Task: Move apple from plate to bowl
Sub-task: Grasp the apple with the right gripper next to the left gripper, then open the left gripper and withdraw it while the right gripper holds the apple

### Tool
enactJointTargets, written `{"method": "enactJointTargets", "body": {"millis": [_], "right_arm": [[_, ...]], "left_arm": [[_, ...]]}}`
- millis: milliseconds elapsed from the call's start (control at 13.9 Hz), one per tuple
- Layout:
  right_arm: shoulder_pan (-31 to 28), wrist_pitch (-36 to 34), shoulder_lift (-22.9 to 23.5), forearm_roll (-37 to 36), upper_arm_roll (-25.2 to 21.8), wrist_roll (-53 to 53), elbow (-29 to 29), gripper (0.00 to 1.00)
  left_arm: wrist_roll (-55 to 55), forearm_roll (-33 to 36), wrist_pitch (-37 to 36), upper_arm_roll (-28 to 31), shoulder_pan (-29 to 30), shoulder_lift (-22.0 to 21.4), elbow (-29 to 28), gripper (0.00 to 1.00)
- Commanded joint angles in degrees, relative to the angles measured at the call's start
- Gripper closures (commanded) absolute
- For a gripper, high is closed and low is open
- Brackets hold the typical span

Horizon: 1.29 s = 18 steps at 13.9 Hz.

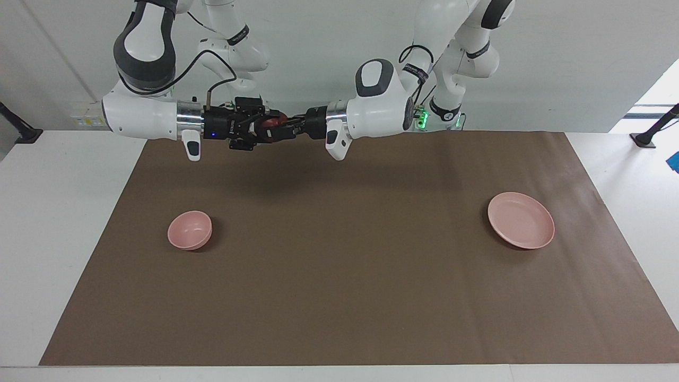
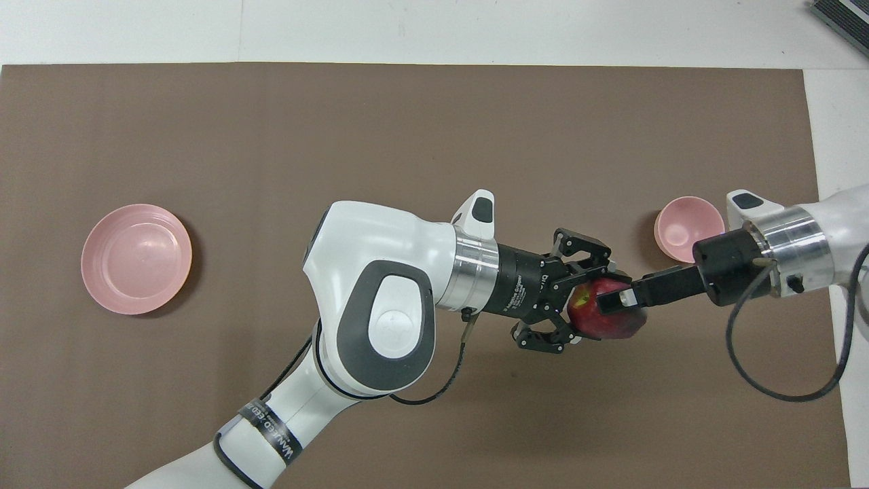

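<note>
Apple (image 2: pixel 601 314) dark red with small yellow patch; plate (image 1: pixel 521 220) and bowl (image 1: pixel 190 229) plain pale pink; mat (image 1: pixel 350 276) plain brown; table (image 1: pixel 48 223) white; arms white and dark grey, grippers black

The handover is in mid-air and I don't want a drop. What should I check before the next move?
1. Apple off the plate: ok.
2. Apple up in the air between the left hand and the right hand: ok.
3. Right hand's grip secure: cannot tell.
4. Left hand safe to let go: cannot tell.
5. Bowl empty and upright, toward the right arm's end: ok.
</note>
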Motion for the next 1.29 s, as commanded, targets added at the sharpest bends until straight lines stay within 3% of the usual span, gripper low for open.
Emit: {"method": "enactJointTargets", "body": {"millis": [0,143,287,358,430,860,1219], "right_arm": [[0.0,0.9,-1.3,-1.5,0.5,1.0,-1.0,0.79],[0.0,0.9,-1.1,-2.1,0.5,0.9,-0.8,0.98],[0.0,0.9,-1.0,-2.5,0.6,0.9,-0.7,1.00],[0.0,0.9,-1.0,-2.5,0.6,0.9,-0.7,1.00],[-0.1,0.9,-0.9,-2.5,0.6,0.9,-0.7,1.00],[-0.2,0.9,-0.2,-4.5,0.5,0.4,0.8,1.00],[-1.1,1.2,1.7,-10.7,0.5,-2.1,3.6,1.00]], "left_arm": [[-0.7,-1.2,1.3,0.4,-1.4,-0.4,0.2,1.00],[-0.7,-1.0,1.3,0.4,-1.4,-0.4,0.3,1.00],[-0.9,-0.6,1.4,0.4,-1.4,-0.4,0.6,1.00],[-1.1,-0.5,1.3,0.5,-1.3,-0.3,0.7,0.58],[-1.2,-0.5,1.2,0.5,-1.1,-0.3,0.8,0.01],[-1.3,3.8,0.2,1.2,1.1,-0.4,0.6,0.00],[-1.2,22.0,0.0,1.3,1.7,-0.3,0.3,0.00]]}}
